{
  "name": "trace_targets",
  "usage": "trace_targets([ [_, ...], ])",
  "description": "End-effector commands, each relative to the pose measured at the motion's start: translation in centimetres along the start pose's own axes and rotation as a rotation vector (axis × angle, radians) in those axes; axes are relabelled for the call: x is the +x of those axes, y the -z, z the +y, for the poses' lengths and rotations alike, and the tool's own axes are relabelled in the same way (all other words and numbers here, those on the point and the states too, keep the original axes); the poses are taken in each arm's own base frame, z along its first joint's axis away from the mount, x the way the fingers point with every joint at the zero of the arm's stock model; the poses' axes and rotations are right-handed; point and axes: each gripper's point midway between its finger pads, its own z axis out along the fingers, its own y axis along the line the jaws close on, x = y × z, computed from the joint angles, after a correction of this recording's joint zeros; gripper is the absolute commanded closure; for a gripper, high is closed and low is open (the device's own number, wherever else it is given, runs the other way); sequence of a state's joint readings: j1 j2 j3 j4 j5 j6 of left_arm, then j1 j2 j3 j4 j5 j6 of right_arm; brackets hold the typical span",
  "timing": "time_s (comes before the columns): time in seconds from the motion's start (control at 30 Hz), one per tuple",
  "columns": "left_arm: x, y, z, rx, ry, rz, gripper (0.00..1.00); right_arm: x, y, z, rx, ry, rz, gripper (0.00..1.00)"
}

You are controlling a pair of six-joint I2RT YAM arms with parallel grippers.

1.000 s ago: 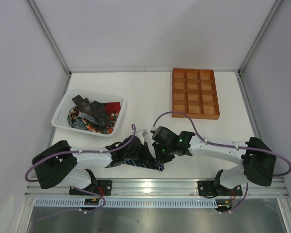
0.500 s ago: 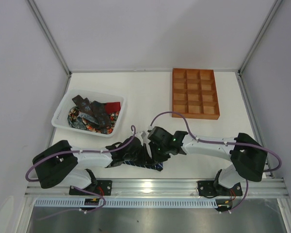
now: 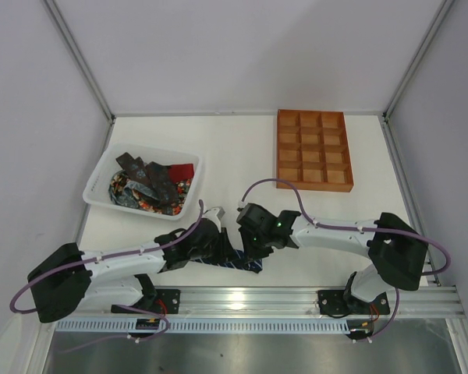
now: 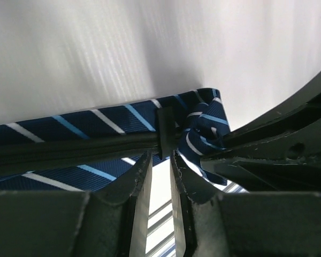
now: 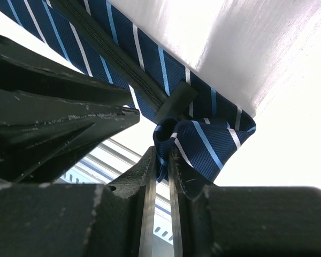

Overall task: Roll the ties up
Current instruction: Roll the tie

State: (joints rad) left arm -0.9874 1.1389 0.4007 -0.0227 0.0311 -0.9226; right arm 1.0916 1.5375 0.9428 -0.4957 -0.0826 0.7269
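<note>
A navy tie (image 3: 239, 263) with light-blue stripes lies bunched near the table's front edge, between the two grippers. My right gripper (image 5: 160, 152) is shut on a folded end of this tie (image 5: 206, 142), and the fold bulges out above its fingertips. My left gripper (image 4: 160, 156) stands slightly open just short of the tie's seam and loop (image 4: 96, 122), with only bright background between its fingers. From above, the left gripper (image 3: 212, 243) and right gripper (image 3: 250, 248) nearly meet over the tie. More ties (image 3: 148, 187), dark, red and patterned, lie heaped in the basket.
A white plastic basket (image 3: 100, 187) stands at the left of the table. An orange-brown compartment tray (image 3: 313, 149) sits at the back right. The metal rail (image 3: 242, 296) runs just below the tie. The right arm's dark body (image 4: 281, 142) fills the left wrist view's right side.
My left gripper has opened off the navy tie and its arm has drawn back to the left. The right gripper shifted slightly left earlier and has kept its pinch on the tie.
</note>
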Motion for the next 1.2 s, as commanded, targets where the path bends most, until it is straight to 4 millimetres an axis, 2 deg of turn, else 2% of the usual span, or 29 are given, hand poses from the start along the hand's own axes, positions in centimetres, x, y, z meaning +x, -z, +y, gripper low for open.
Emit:
trace_targets([
  [0.0, -0.3, 0.2, 1.2, -0.044, -0.008, -0.017, 0.74, -1.6, 0.2, 1.3, -0.017, 0.001, -0.056, 0.81],
  [0.33, 1.3, -1.0, 3.8, -0.104, 0.006, 0.022, 0.76, -2.0, -1.2, 3.2, -0.035, 0.029, -0.043, 0.81],
  [0.57, 1.6, -1.2, 3.9, -0.088, 0.015, 0.023, 0.78, -2.7, -2.5, 3.7, -0.031, 0.041, -0.054, 0.80],
  [0.87, 1.3, -0.4, 3.8, -0.095, 0.010, 0.013, 0.78, -3.6, -3.4, 3.7, -0.032, 0.058, -0.104, 0.80],
  [1.17, 0.2, 1.3, 3.4, -0.093, -0.001, -0.039, 0.76, -2.9, -4.8, 3.3, -0.068, 0.071, -0.093, 0.76],
])
